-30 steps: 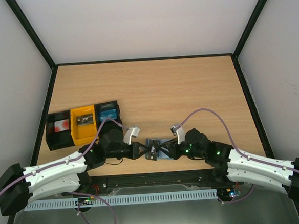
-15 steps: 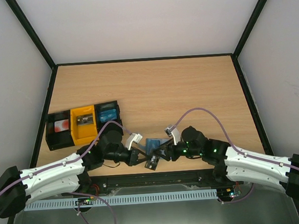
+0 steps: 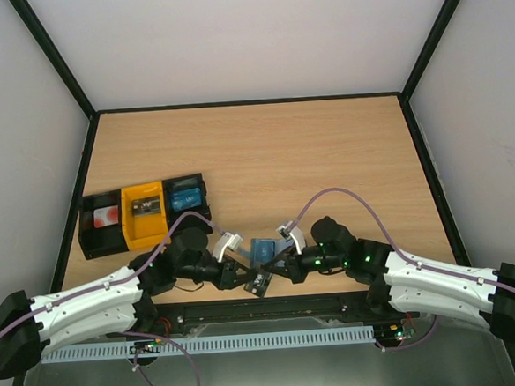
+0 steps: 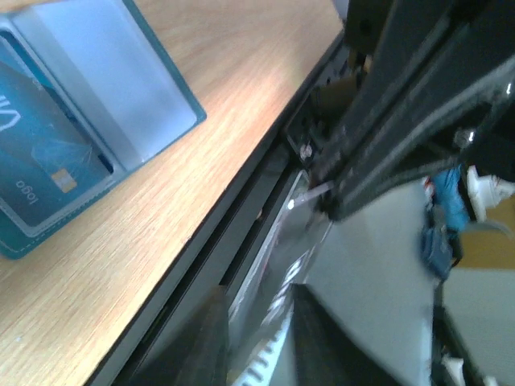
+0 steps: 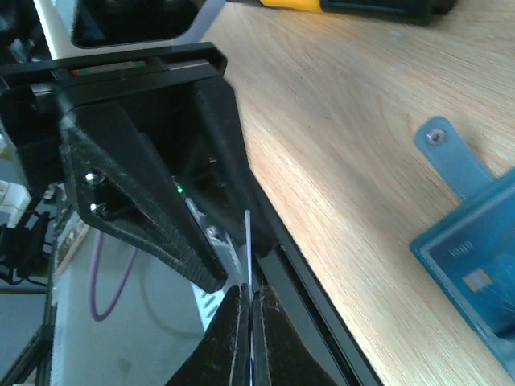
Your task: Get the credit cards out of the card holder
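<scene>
place: robot lab test cell | signs: left arm (image 3: 89, 306) and right arm (image 3: 440, 282) bolted at near edge of wooden desk (image 3: 281, 147) | plain white walls (image 3: 246, 35) in black frame (image 3: 53, 53) enclose it | exposed cable (image 3: 346, 194) | trays (image 3: 144, 214) at desk's left

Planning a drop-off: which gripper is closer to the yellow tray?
Left. The left gripper sits just right of the yellow tray, toward the near edge; the right gripper, pinching a card, is farther right by the card holder.
</scene>
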{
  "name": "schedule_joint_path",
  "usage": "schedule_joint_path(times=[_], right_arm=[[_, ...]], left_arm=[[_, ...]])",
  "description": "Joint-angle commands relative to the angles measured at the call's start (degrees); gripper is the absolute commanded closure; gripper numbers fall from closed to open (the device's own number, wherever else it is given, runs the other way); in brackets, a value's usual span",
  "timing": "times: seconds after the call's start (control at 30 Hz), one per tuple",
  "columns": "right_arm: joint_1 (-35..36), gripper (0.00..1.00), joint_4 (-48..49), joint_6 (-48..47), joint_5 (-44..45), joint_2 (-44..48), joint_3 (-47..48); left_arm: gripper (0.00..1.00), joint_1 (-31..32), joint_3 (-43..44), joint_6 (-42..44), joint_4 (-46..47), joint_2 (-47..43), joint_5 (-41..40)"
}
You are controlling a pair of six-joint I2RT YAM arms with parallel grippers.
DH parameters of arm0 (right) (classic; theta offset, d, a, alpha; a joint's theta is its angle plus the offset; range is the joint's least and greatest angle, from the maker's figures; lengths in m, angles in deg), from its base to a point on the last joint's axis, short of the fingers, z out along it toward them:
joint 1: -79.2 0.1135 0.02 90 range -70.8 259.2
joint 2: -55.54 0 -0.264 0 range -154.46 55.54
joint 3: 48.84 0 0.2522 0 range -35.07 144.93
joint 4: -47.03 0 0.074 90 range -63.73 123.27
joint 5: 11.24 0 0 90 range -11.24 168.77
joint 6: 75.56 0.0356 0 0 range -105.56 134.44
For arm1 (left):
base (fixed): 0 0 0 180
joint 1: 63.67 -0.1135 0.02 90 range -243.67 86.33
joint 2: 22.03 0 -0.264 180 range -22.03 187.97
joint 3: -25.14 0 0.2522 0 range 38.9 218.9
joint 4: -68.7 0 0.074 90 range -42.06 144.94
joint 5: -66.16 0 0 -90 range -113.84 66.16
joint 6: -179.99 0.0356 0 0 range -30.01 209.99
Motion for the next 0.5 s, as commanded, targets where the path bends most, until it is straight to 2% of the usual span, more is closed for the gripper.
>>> schedule_joint_path(times=[0.0,0.07,0.1,0.13,0.23,0.4,0.47], right_arm=[[0.40,0.98,7.02,1.77,-2.71,0.11,-0.58],[0.34,0.98,10.36,4.83,-2.63,0.28,-1.84],[0.38,0.98,11.87,6.23,-2.42,0.29,-2.42],[0.41,0.98,13.38,7.39,-2.08,0.23,-2.86],[0.41,0.98,17.76,11.20,0.02,0.16,-3.79],[0.42,0.98,25.86,19.67,8.39,0.16,-5.43],[0.41,0.98,29.95,23.50,11.94,-0.53,-6.06]], left_arm=[[0.62,0.25,0.78,-0.29,1.25,-4.14,-5.13],[0.53,0.19,0.82,-1.78,0.73,-6.34,-8.41],[0.41,0.23,0.83,-2.53,0.35,-7.44,-10.31],[0.33,0.22,1.01,-3.42,-0.10,-8.77,-12.27],[0.18,0.23,0.84,-7.17,-0.51,-12.98,-18.07],[0.01,0.21,0.04,-12.43,-1.15,-20.68,-26.49],[0.00,0.23,-0.82,-14.49,-0.85,-23.86,-29.53]])
